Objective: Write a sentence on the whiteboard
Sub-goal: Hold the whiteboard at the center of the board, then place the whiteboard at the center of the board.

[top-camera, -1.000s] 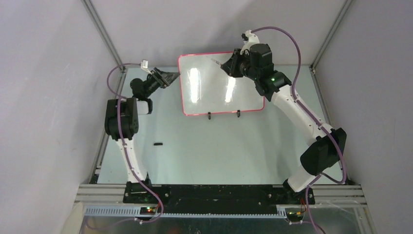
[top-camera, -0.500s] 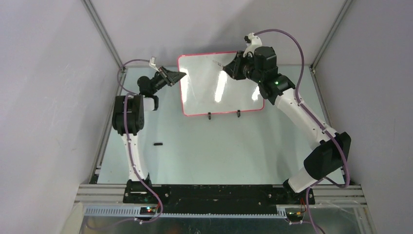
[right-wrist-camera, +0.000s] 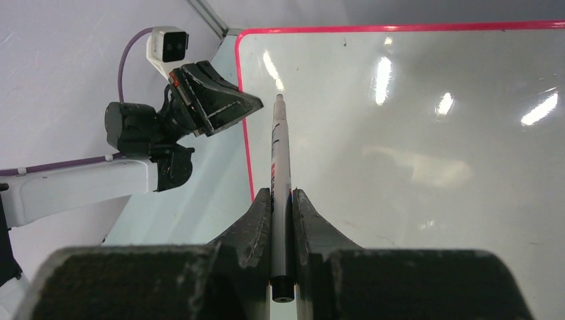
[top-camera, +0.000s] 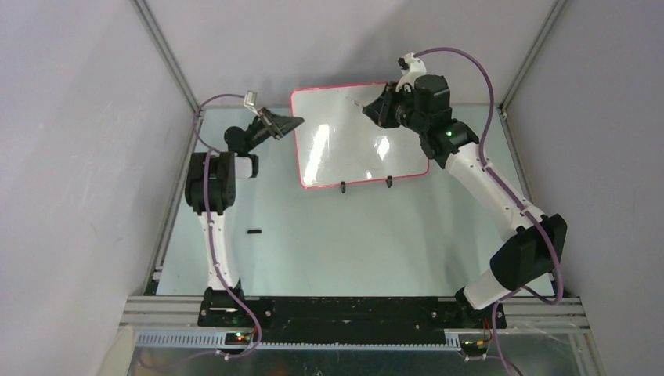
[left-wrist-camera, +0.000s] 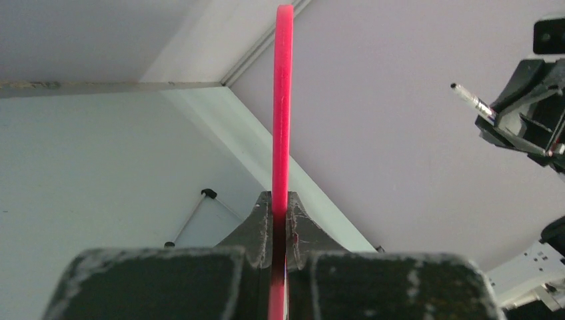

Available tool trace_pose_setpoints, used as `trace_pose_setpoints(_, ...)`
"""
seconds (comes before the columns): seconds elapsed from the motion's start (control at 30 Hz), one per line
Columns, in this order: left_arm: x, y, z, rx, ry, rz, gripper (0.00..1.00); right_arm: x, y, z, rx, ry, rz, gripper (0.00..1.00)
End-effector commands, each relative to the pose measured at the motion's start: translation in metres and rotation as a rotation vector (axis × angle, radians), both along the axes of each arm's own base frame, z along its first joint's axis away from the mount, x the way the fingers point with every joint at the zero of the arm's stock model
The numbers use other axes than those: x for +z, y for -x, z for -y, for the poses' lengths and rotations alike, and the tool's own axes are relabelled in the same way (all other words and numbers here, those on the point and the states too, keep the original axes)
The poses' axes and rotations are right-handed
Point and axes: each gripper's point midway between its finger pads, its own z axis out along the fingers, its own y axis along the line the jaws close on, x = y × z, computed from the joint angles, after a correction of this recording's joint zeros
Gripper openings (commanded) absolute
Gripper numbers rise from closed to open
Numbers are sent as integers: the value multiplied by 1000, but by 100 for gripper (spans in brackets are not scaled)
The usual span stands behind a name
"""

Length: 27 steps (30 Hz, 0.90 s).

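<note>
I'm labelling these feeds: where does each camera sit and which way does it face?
Top: above and behind the bases, looking down on both arms and the whiteboard.
Left wrist: behind the left tool, shut on the whiteboard's red rim, seen edge-on.
Right wrist: behind the right tool, shut on a marker, facing the whiteboard's face.
Shared: each wrist view shows the other tool.

You are looking at plain grey walls (top-camera: 70, 157) closing in a pale tabletop (top-camera: 352, 235), aluminium posts (top-camera: 166, 55) slanting up its back corners, a metal rail (top-camera: 160, 309) running along the front.
</note>
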Motion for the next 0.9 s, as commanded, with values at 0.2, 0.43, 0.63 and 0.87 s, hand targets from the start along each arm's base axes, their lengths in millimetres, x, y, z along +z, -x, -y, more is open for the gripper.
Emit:
trace_pose_setpoints(0.2, -12, 64, 45, -179, -73, 23, 0, 40, 16, 11, 19, -49, 92, 0)
trace_pose_setpoints(0.43, -9, 93, 52, -208, -105, 51, 0, 43, 20, 11, 27, -60, 96, 0)
trace_pose_setpoints(0.63, -1, 112, 56, -247, -116, 59, 0, 43, 20, 12, 27, -60, 94, 0)
trace_pose_setpoints(0.87, -3, 123, 52, -294, -125, 24, 0, 41, 20, 11, 37, -62, 89, 0)
